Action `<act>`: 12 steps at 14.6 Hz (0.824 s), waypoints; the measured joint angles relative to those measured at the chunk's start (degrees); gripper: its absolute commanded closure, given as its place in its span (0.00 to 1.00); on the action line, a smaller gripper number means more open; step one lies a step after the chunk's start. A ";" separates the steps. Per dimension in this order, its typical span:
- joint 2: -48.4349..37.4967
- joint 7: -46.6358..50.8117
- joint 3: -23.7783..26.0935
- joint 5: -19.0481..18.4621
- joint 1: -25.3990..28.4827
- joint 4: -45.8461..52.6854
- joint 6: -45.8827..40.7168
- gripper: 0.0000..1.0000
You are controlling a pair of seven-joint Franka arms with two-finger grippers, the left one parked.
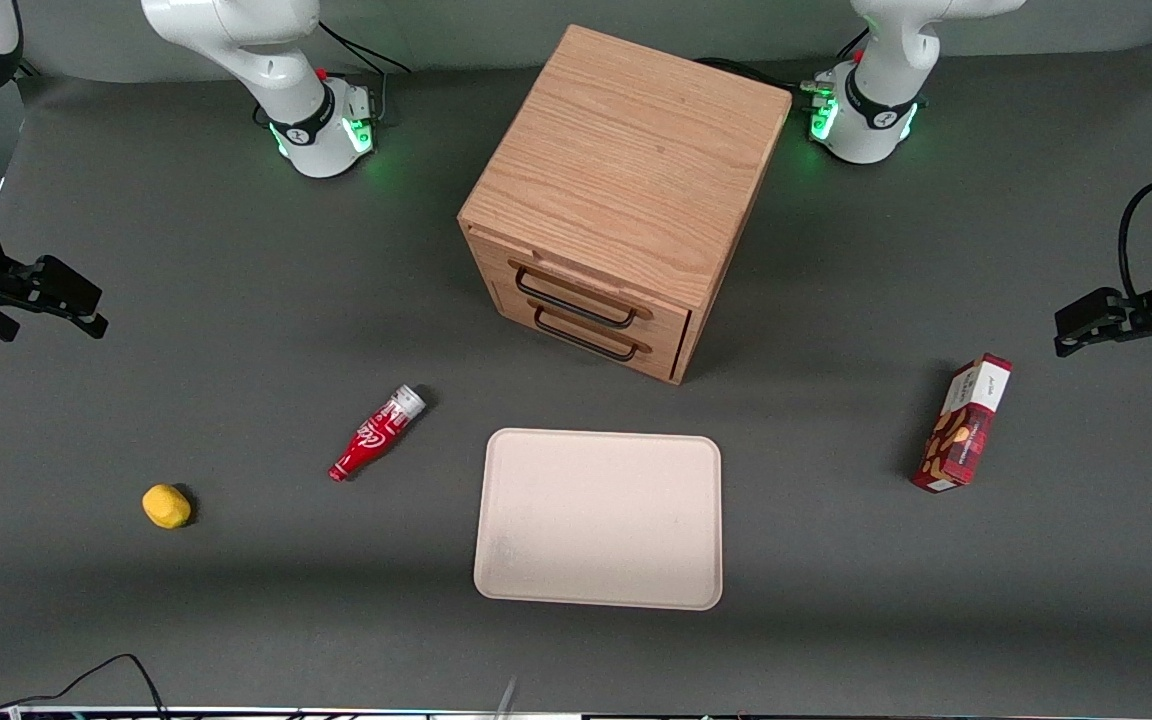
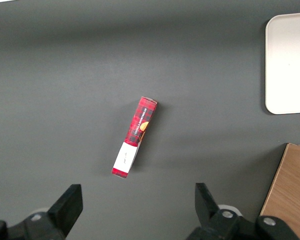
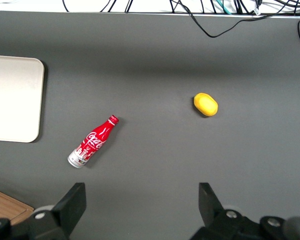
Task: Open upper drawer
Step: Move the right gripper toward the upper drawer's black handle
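Note:
The oak cabinet [image 1: 626, 170] stands in the middle of the table, its front turned toward the front camera. The upper drawer [image 1: 591, 287] is shut flush, with its thin black wire handle [image 1: 574, 297] just above the lower drawer's same handle [image 1: 586, 337]. My right gripper [image 1: 86, 305] hangs open and empty above the table toward the working arm's end, well away from the cabinet. In the right wrist view its fingers [image 3: 75, 200] stand wide apart over bare mat, and only a corner of the cabinet [image 3: 5, 210] shows.
A cream tray [image 1: 598, 518] lies in front of the cabinet, nearer the front camera. A red cola bottle [image 1: 376, 433] and a yellow lemon-like object [image 1: 166, 505] lie toward the working arm's end. A red snack box [image 1: 963, 423] lies toward the parked arm's end.

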 measured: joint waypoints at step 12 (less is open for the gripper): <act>6.90 0.03 9.53 -0.77 2.38 9.52 -4.67 0.00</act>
